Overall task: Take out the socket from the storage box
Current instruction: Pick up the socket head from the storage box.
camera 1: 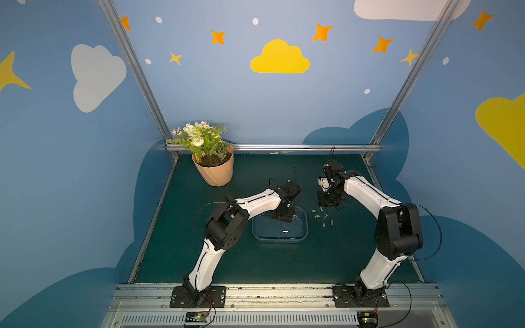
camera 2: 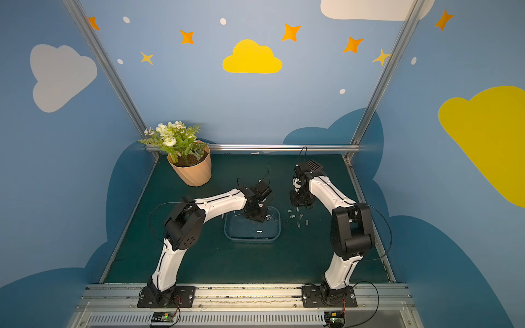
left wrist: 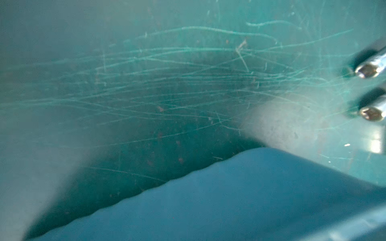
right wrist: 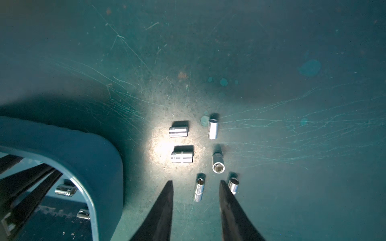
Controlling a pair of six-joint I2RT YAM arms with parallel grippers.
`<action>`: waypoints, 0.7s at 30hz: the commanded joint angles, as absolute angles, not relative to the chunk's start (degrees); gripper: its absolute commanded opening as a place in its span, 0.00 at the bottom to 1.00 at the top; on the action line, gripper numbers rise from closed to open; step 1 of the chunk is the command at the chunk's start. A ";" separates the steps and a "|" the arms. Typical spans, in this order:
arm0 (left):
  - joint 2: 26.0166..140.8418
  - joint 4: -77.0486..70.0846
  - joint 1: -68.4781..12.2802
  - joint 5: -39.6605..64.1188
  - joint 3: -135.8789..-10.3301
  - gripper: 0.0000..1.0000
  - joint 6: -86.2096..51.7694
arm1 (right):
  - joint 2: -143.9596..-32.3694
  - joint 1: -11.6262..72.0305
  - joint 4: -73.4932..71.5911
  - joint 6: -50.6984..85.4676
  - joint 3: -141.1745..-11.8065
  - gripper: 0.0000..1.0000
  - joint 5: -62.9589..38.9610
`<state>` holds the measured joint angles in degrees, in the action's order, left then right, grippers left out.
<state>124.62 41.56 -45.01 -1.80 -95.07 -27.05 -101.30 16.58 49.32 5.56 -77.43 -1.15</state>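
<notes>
The left claw (camera 1: 285, 216) is in the storage box (camera 1: 307, 227), mid worktop (camera 1: 213, 255), by a socket (left wrist: 368, 70); I cannot tell its grip. It should close slowly on one. The right claw (right wrist: 196, 181) is open.

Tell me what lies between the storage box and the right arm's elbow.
Six sockets on the mat, close beside the storage box; both top views and the right wrist view show them.
</notes>
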 commanded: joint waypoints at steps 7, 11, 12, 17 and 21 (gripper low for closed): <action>128.71 42.80 -45.77 -4.57 -97.45 0.40 -26.96 | -99.67 16.28 49.01 5.99 -76.04 0.37 -1.69; 129.63 42.56 -46.36 -4.57 -98.08 0.35 -26.80 | -99.76 16.26 48.96 6.07 -75.87 0.37 -1.76; 129.79 42.45 -46.47 -4.73 -98.00 0.34 -26.78 | -99.76 16.26 48.86 6.09 -75.85 0.37 -1.67; 129.92 42.36 -46.57 -5.60 -97.67 0.29 -26.79 | -99.75 16.32 48.75 6.12 -75.43 0.37 -1.74; 129.51 42.36 -46.57 -6.23 -97.21 0.24 -26.73 | -99.67 16.29 48.68 6.08 -75.26 0.37 -1.84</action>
